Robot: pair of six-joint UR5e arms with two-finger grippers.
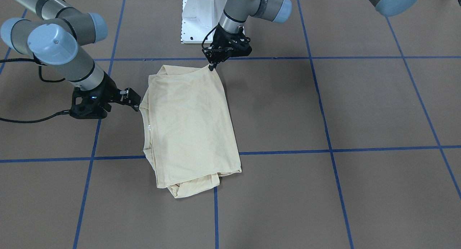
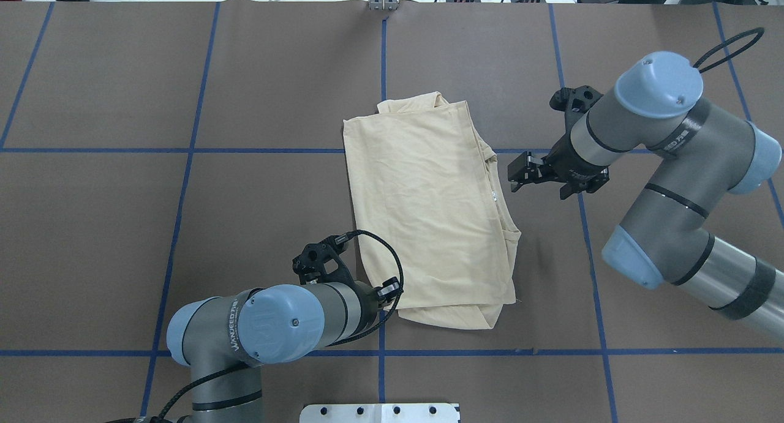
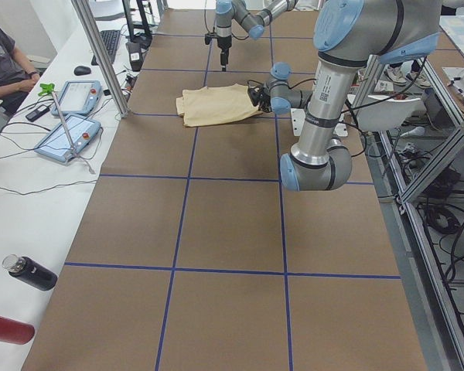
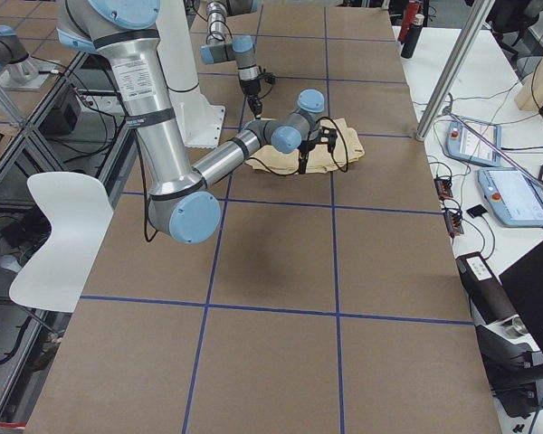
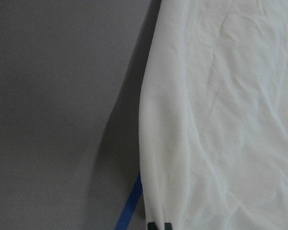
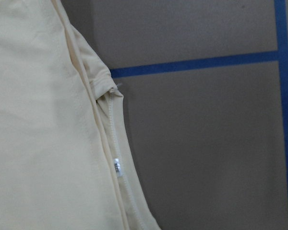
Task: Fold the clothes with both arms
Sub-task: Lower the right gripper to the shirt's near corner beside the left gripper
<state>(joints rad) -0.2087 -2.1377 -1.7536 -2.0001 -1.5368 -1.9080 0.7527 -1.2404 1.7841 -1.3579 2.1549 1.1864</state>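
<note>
Zippered cloth cover, folded into a narrow cream-yellow panel, lies mid-worktop (image 1: 342,105) in the front-facing view. There the left gripper (image 1: 212,66) has its jaws pinched on the top layer's corner nearest the base, seemingly to lift it. Overhead, the right gripper (image 2: 513,173) sits just beside the zippered edge with its jaws apart and empty, probably placed for a matching grip. Its wrist view shows the zipper pull (image 6: 116,165) there.

Open brown tabletop (image 2: 122,227) far and left of the folded zippered cover (image 2: 429,209).
Hemmed in at near-left corner by left gripper (image 1: 212,66) pinching the cloth, at right edge by right gripper (image 2: 513,177), jaws apart, just beside the zipper; white pedestal base (image 1: 196,22) at near edge.
</note>
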